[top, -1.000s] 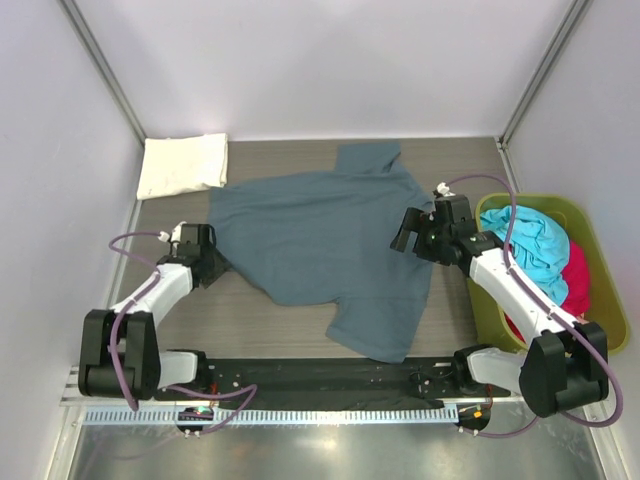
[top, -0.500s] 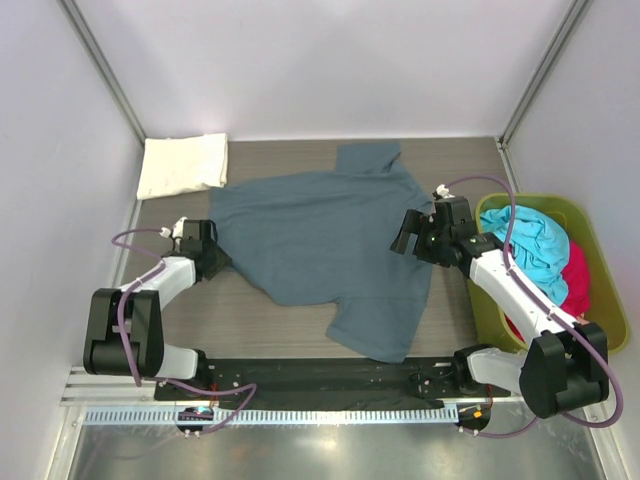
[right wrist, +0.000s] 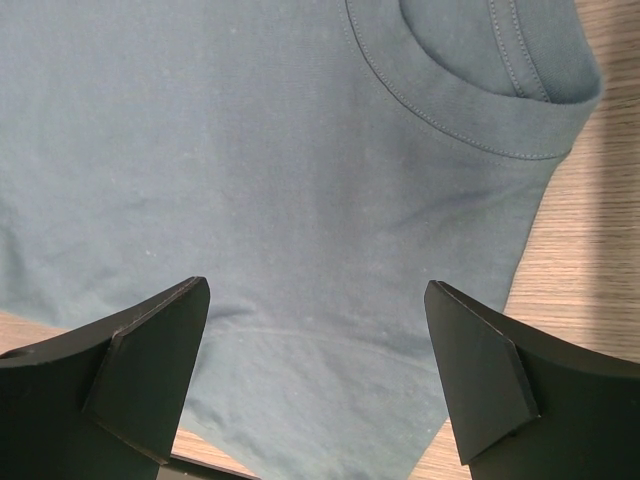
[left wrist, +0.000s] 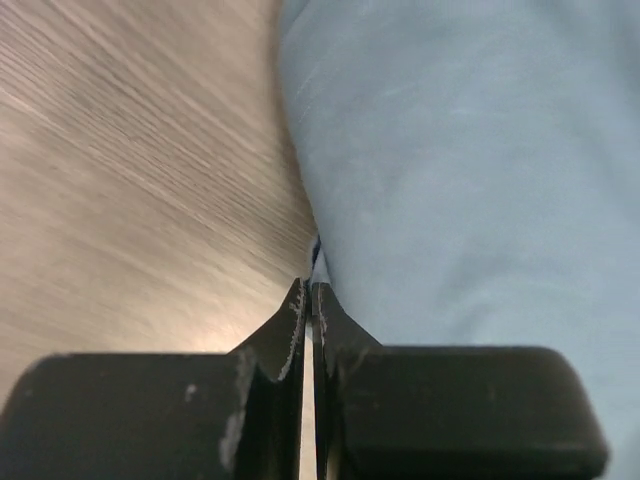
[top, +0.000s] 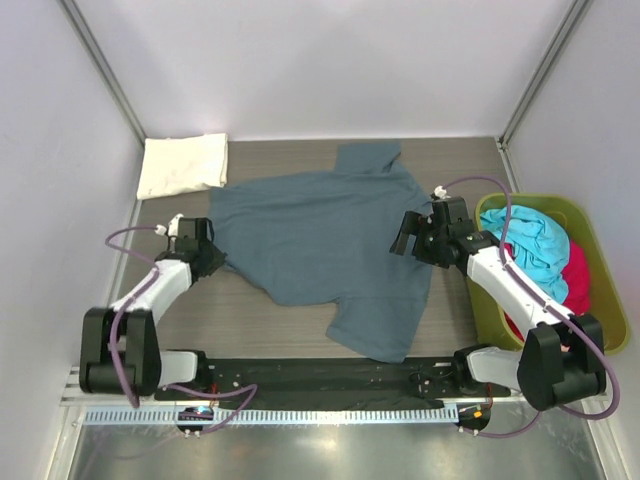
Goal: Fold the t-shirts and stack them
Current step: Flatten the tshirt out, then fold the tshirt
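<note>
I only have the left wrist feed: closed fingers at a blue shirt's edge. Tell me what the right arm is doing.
Observer: The right gripper is open above the dark slate-blue t-shirt, near the edge opposite yours, holding nothing.
Operator: Report any finished folds.
Observer: One cream-white t-shirt lies folded at the far left corner of the table.
Operator: List what remains.
Observer: A turquoise t-shirt and a pink-red t-shirt sit bunched in the olive-green bin on the right.
</note>
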Motion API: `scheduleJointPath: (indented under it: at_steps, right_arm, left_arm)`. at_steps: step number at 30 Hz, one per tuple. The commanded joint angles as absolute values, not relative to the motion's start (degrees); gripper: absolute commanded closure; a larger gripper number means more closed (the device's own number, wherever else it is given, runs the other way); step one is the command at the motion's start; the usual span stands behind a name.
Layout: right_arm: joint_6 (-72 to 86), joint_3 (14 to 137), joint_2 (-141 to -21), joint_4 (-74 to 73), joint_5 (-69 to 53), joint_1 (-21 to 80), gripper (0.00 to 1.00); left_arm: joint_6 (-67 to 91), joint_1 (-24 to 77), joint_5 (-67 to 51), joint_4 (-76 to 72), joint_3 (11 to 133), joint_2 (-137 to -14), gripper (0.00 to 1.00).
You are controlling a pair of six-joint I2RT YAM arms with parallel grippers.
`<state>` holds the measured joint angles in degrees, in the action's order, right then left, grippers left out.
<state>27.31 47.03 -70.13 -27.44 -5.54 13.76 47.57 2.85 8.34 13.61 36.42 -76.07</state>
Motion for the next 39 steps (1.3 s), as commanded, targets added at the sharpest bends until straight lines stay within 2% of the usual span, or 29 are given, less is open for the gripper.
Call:
scheduleJointPath:
  at_steps: [1, 5, 9, 13, 14, 17, 24, 30, 36, 39]
  right_arm:
    - [27.4, 46.9, -68.1, -26.8, -4.0, 14.1, 0.05]
    - [32.2, 45.2, -65.6, -30.7, -0.3, 14.3, 0.05]
    - [38.7, 43.1, -63.3, -33.7, 2.5, 19.0, 0.06]
    - [44.9, 39.5, -62.6, -36.7, 5.5, 27.5, 0.06]
    - [48.0, 37.5, -62.4, -37.8, 6.5, 33.4, 0.06]
    - [52.6, 34.2, -61.8, -38.6, 8.1, 37.6, 0.06]
    - [63.1, 33.9, -63.1, -46.4, 15.7, 54.0, 0.08]
    - [69.1, 35.0, -65.4, -51.6, 18.4, 61.9, 0.13]
    - [71.4, 33.1, -69.8, -48.9, 17.5, 65.3, 0.24]
    - [71.1, 32.3, -70.4, -45.4, 19.1, 65.3, 0.43]
  left_arm:
    - [46.7, 2.3, 9.1, 21.9, 41.6, -66.6, 1.0]
    - [47.1, 1.9, 10.5, 31.8, 43.4, -53.4, 1.0]
    - [46.2, 1.8, 11.6, 37.6, 45.1, -47.0, 1.0]
    - [44.1, 1.8, 11.8, 43.0, 45.9, -44.4, 1.0]
    - [43.5, 1.8, 11.7, 44.1, 45.2, -43.6, 0.99]
    - [43.4, 1.9, 9.1, 43.8, 45.3, -43.1, 0.99]
    - [43.3, 1.8, 8.5, 44.1, 45.4, -43.1, 0.99]
    - [43.0, 1.9, 8.6, 43.4, 45.2, -42.5, 0.99]
    - [42.8, 1.9, 7.7, 43.2, 45.1, -42.5, 0.99]
    - [42.8, 1.9, 7.6, 42.8, 45.0, -42.3, 0.99]
